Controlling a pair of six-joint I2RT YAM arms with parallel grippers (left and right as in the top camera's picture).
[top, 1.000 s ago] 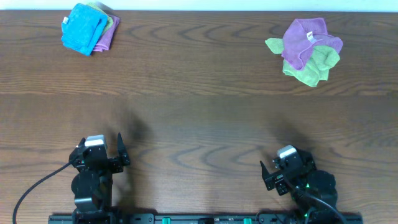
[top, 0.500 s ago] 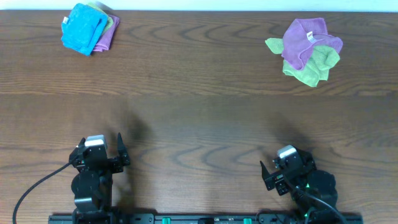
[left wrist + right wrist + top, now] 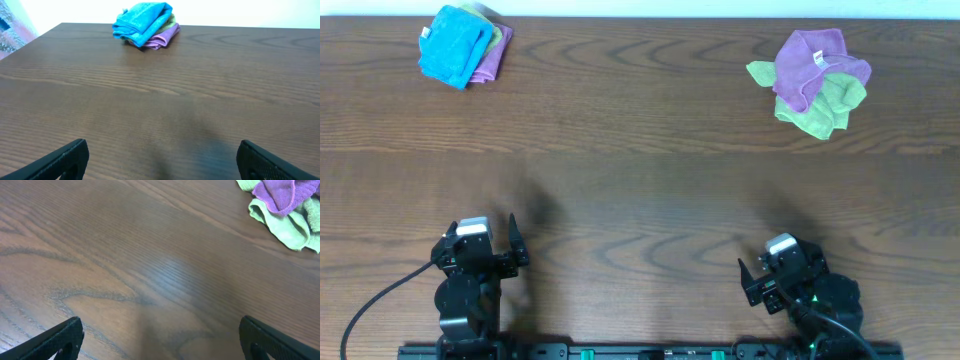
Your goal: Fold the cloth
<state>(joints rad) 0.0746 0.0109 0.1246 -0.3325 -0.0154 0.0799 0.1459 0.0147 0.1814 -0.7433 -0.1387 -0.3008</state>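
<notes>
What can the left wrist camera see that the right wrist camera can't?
Only the left wrist camera sees the blue cloth, lying on top of a folded stack at the table's far edge. Only the right wrist camera sees the crumpled purple cloth lying on the green cloth in its top right corner. Both see the brown wooden table and the dark fingers of their own tool at the bottom corners. The left tool and the right tool are both open and hold nothing.
</notes>
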